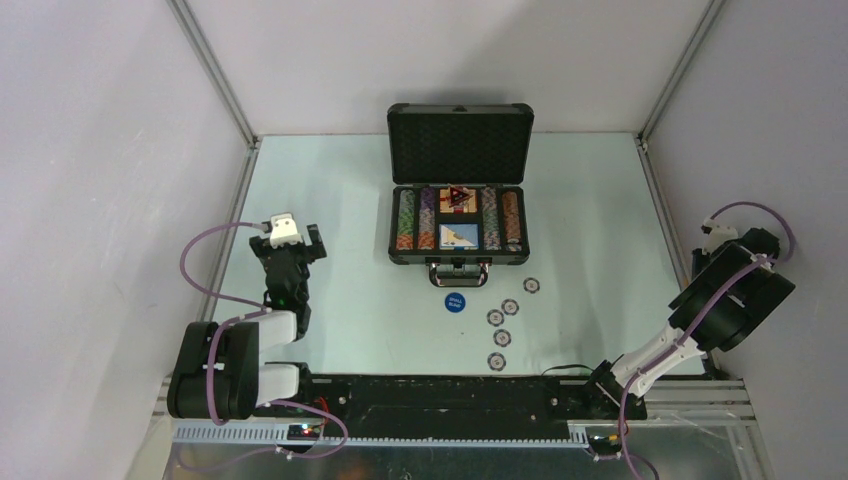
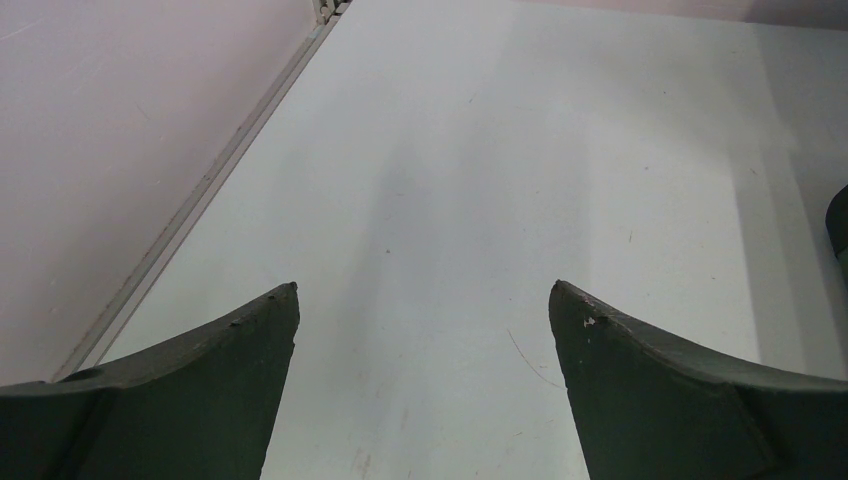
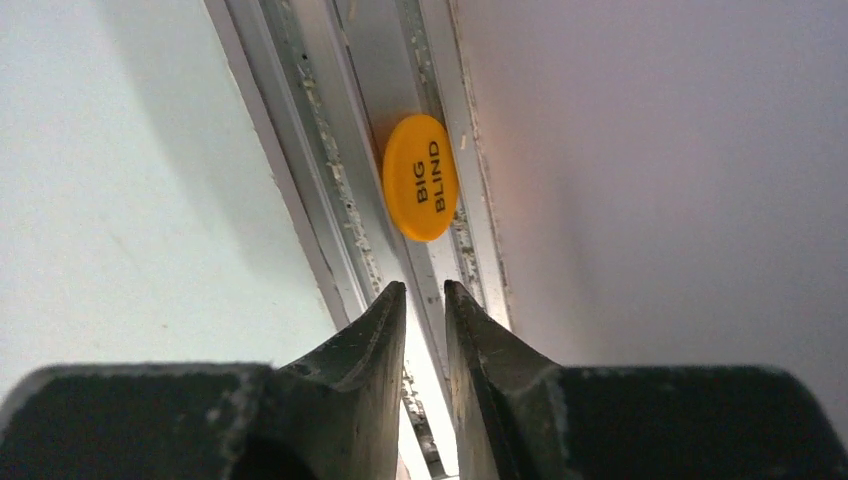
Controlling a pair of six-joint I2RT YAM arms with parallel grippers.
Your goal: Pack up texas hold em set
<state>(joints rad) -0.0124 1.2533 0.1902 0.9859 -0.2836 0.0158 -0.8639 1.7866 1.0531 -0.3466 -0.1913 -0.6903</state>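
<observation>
Straight ahead of right gripper (image 3: 425,290), jaws narrowly parted and empty: round orange plastic BIG BLIND button (image 3: 420,177), lodged in aluminium edge rail (image 3: 330,120).

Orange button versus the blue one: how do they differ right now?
Lettering: the orange button reads BIG BLIND in black; the blue button has white print.
Place: the orange button is lodged in the metal rail at the table's edge; the blue button lies flat on the table before the case.
Gripper: the right gripper points at the orange button; none is near the blue button.
Both are round and unpacked.
</observation>
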